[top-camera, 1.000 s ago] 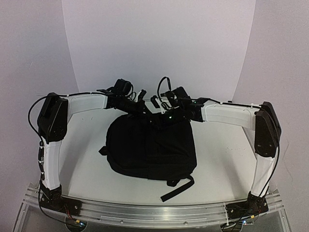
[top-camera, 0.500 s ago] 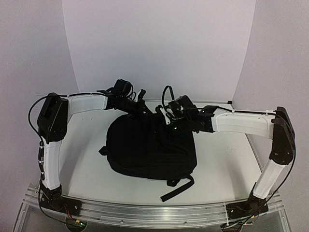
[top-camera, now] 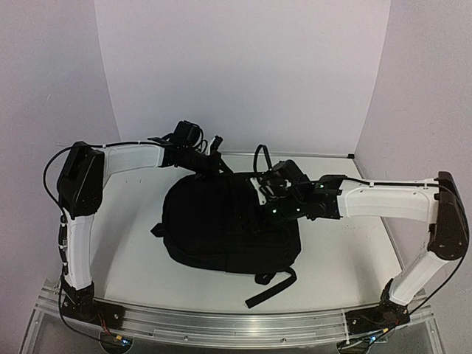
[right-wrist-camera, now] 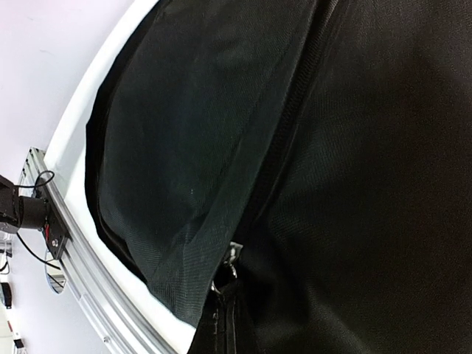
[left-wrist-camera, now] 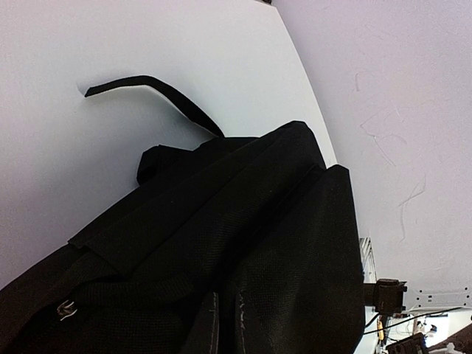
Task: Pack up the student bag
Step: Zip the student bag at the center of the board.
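Observation:
The student bag (top-camera: 221,228), a big black soft backpack, lies flat in the middle of the white table (top-camera: 346,251). My left gripper (top-camera: 216,165) is at the bag's far top edge, shut on a fold of its black fabric (left-wrist-camera: 221,221); its dark fingers (left-wrist-camera: 209,328) pinch that cloth. My right gripper (top-camera: 261,193) rests on the bag's upper right side. In the right wrist view it (right-wrist-camera: 225,328) is shut on the pull of a metal zipper slider (right-wrist-camera: 230,258), which sits on the zip line beside a loose flap (right-wrist-camera: 192,169).
A loose black strap (top-camera: 270,288) trails off the bag's near edge toward the metal rail (top-camera: 221,321) at the table front. Another strap (left-wrist-camera: 158,90) lies curled on the table. White backdrop walls close in the far side and both flanks.
My right gripper has slid from the bag's top edge down along its right side toward me, the arm swinging out to the right. The left arm has stayed put.

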`<act>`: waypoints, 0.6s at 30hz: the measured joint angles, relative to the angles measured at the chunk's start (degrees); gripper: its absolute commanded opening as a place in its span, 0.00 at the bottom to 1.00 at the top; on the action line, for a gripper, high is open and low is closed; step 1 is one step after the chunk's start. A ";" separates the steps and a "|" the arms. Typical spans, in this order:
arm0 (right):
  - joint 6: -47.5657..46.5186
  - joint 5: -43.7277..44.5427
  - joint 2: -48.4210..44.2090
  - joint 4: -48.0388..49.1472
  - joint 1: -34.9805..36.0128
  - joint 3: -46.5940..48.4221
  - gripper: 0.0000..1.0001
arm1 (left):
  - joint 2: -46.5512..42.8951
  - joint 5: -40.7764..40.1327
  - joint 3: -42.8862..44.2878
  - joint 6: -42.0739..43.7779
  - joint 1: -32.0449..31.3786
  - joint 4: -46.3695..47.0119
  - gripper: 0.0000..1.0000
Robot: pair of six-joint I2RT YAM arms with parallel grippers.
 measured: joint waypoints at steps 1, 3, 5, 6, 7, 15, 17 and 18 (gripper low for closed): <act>0.47 0.09 -0.28 0.03 0.32 -0.45 0.00 | 0.01 -0.01 0.00 0.00 0.01 0.00 0.00; 1.41 0.45 -0.74 0.05 1.02 -1.07 0.00 | 0.07 -0.01 0.00 0.01 0.03 0.00 0.00; 2.27 0.88 -0.92 0.04 1.60 -1.31 0.00 | 0.08 -0.04 0.00 0.02 0.06 0.00 0.00; 2.69 1.10 -1.01 -0.01 1.88 -1.47 0.00 | 0.09 -0.05 0.00 0.02 0.09 0.00 0.00; 3.12 1.19 -1.09 -0.03 2.17 -1.64 0.00 | 0.09 -0.08 0.00 0.02 0.11 0.00 0.00; 6.05 1.76 -1.71 0.94 4.40 -4.01 0.00 | 0.09 -0.31 -0.16 0.02 0.15 0.05 0.00; 6.54 2.00 -1.74 1.55 4.56 -4.57 0.00 | 0.08 -0.18 -0.32 0.02 0.15 0.15 0.00; 6.72 2.17 -1.76 1.78 4.65 -4.79 0.00 | 0.09 -0.09 -0.33 0.02 0.15 0.21 0.00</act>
